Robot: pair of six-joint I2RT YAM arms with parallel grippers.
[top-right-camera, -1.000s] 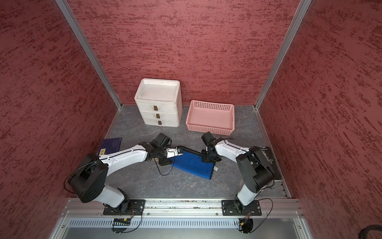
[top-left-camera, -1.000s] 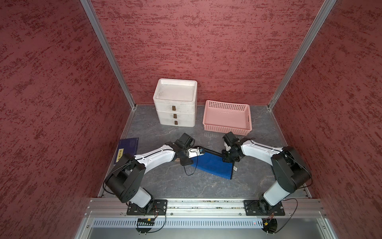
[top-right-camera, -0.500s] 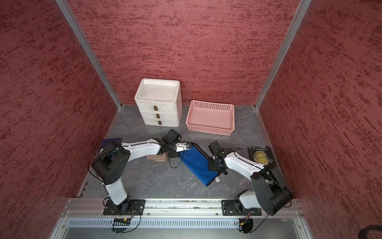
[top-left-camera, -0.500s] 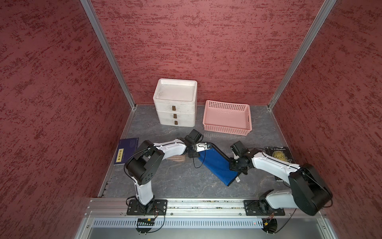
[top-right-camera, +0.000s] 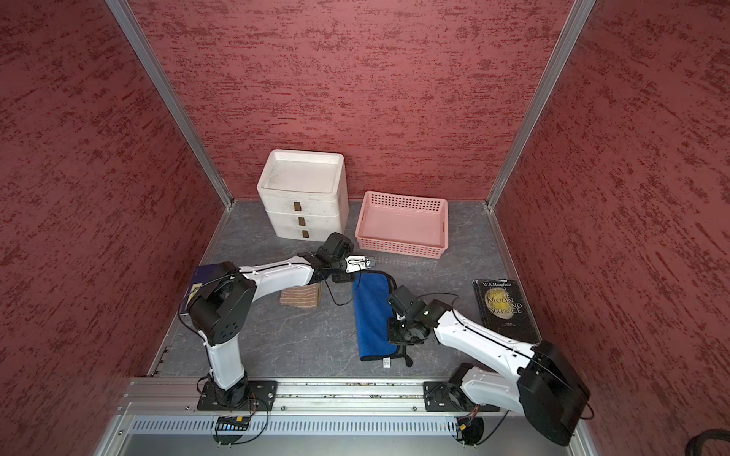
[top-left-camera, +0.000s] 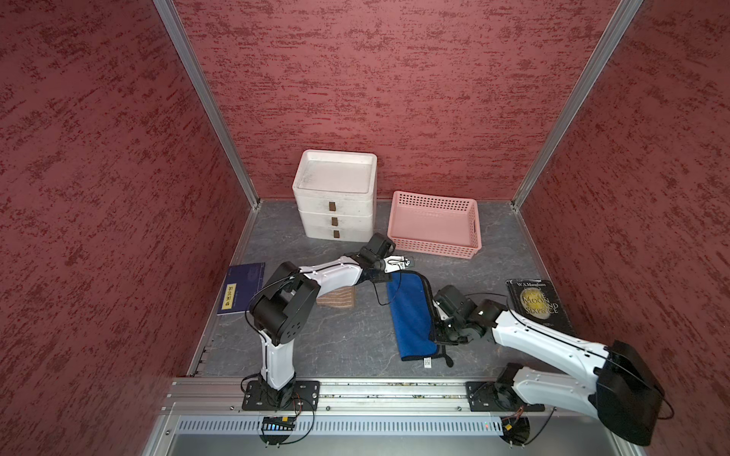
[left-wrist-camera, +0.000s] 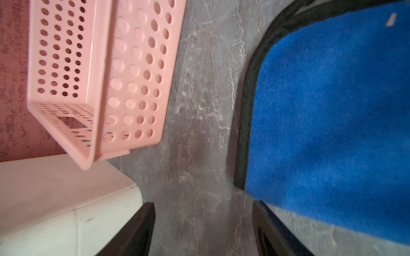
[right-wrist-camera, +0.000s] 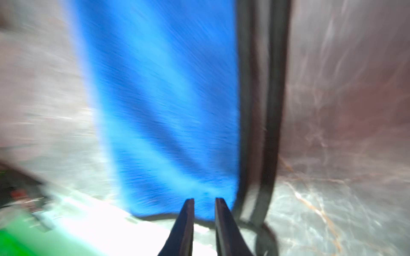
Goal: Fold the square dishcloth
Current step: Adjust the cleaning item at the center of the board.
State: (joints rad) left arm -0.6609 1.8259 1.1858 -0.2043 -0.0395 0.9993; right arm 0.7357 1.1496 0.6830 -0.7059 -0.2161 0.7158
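Grey marbled surface [top-left-camera: 335, 335], red walls [top-left-camera: 395, 79] | blue black-trimmed dishcloth [top-left-camera: 411, 316] lies centre, folded into a strip | my left gripper [left-wrist-camera: 203, 206] part open, empty, at its far end | right gripper [right-wrist-camera: 204, 200] barely parted over its trimmed edge

The blue, black-edged fleece dishcloth [top-left-camera: 411, 316] is no longer lying slanted between the arms; it is now stretching as a narrow strip from front to back on the surface. The left pincer [top-left-camera: 405, 261] is hanging clear of it just past its far end, its arm folding back and baring a brown striped rag [top-left-camera: 337, 298]. The right pincer [right-wrist-camera: 204, 199], closed a second ago, is parting slightly, its arm uncovering a black paperback book [top-left-camera: 539, 304].
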